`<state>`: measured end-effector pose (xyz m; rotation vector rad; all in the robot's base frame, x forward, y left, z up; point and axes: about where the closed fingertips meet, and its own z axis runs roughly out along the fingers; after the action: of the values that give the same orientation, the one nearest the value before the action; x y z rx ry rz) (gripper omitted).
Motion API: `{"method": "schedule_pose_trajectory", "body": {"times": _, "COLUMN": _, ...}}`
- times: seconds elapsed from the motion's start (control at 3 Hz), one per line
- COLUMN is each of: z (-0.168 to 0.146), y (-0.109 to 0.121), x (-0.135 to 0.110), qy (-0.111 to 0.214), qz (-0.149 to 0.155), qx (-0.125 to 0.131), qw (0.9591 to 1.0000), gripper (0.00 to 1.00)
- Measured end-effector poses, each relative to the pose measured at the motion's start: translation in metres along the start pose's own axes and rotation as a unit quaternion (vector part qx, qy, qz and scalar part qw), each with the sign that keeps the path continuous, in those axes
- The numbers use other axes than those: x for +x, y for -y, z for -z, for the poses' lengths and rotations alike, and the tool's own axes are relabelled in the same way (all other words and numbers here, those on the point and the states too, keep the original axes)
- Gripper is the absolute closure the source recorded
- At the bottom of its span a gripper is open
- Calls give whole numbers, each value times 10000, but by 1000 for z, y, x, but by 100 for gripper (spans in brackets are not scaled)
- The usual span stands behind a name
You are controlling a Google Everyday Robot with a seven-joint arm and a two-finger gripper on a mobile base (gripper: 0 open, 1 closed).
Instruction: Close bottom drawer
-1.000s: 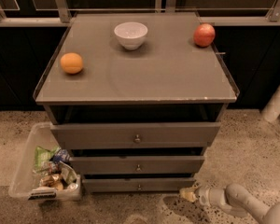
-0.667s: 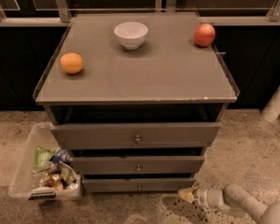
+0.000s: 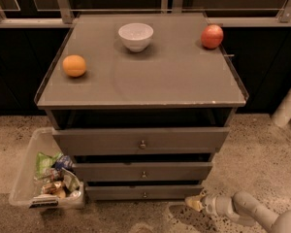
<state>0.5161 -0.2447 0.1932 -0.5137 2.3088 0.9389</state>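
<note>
The grey cabinet (image 3: 140, 76) has three drawers. The bottom drawer (image 3: 144, 192) is the lowest one, with a slim grey front and a small round knob (image 3: 145, 195); its front sits a little behind the middle drawer's front (image 3: 142, 171). My gripper (image 3: 194, 203) is low near the floor, just in front of the bottom drawer's right end, pointing left. Its pale arm (image 3: 252, 212) comes in from the lower right corner.
On the cabinet top stand a white bowl (image 3: 135, 35), an orange (image 3: 74, 65) and a red apple (image 3: 212, 36). A clear plastic bin (image 3: 26, 174) with snack packets sits on the floor to the cabinet's left. A white pole (image 3: 287, 106) stands at right.
</note>
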Motion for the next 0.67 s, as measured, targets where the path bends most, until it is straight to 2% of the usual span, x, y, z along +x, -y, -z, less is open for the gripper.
{"method": "schedule_pose_trajectory", "body": {"times": 0.33, "z": 0, "y": 0, "x": 0, "qy": 0, "qz": 0, "qx": 0, "qw": 10000, "gripper": 12}}
{"method": "schedule_pose_trajectory", "body": {"times": 0.67, "z": 0, "y": 0, "x": 0, "qy": 0, "qz": 0, "qx": -1, "qw": 10000, "gripper": 0}}
